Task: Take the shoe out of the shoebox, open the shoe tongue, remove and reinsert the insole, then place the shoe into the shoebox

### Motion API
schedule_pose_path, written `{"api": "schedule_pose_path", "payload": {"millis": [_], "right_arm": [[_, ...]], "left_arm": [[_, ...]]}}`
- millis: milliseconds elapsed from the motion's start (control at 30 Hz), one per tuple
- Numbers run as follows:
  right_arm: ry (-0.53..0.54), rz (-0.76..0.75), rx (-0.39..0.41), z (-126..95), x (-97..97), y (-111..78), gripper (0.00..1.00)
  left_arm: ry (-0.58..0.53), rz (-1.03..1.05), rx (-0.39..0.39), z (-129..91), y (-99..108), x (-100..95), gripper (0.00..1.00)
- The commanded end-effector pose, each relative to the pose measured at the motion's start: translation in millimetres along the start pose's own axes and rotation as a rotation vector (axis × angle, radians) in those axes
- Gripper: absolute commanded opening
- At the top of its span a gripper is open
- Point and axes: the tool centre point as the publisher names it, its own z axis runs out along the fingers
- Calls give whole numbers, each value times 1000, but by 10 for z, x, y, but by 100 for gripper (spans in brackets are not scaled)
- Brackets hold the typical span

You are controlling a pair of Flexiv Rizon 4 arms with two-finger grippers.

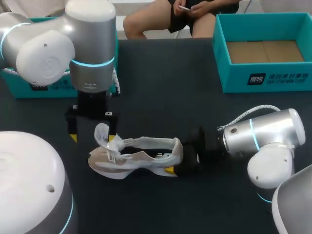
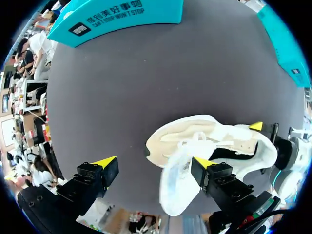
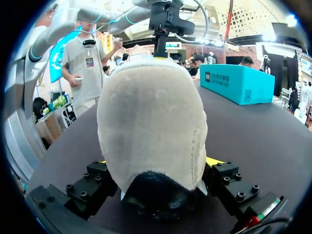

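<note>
The dark table (image 1: pixel 161 87) carries an open teal shoebox (image 1: pixel 263 78) at 1 o'clock, its cardboard floor showing, and a 2nd teal box (image 1: pixel 17 87) at 10 o'clock, mostly hidden behind the left arm. The shoe (image 1: pixel 141 158), cream and white, lies out of the box near the table's middle at about 6 o'clock, with its toe toward 9 o'clock and its heel toward 3 o'clock. The right gripper (image 1: pixel 179 158) comes in from 3 o'clock and clamps the heel, 1 yellow-tipped finger on each side; the right wrist view shows the heel filling the gap between them. The left gripper (image 1: pixel 94 137) hangs over the toe end with its 2 fingers spread wide, holding nothing. The white tongue (image 1: pixel 102 134) stands up from the laces, just beside 1 of those fingers.
</note>
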Motion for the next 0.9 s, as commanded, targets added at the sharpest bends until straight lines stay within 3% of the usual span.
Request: {"api": "schedule_pose_path", "payload": {"millis": [33, 200, 567, 667, 800, 900], "right_arm": [[-2, 1, 4, 53, -4, -23, 0], [-2, 1, 4, 53, -4, -23, 0], [-2, 1, 4, 53, -4, -23, 0], [-2, 1, 4, 53, -4, -23, 0], [-2, 1, 4, 53, -4, -23, 0], [-2, 1, 4, 53, -4, -23, 0]], "left_arm": [[225, 274, 67, -282, 63, -48, 100], [267, 569, 55, -507, -3, 100, 100], [134, 1219, -35, -873, -120, 408, 100], [84, 1389, -11, -983, -74, 511, 88], [35, 1600, 62, -1150, 7, 607, 49], [-15, 1736, 120, -1244, 66, 696, 38]]}}
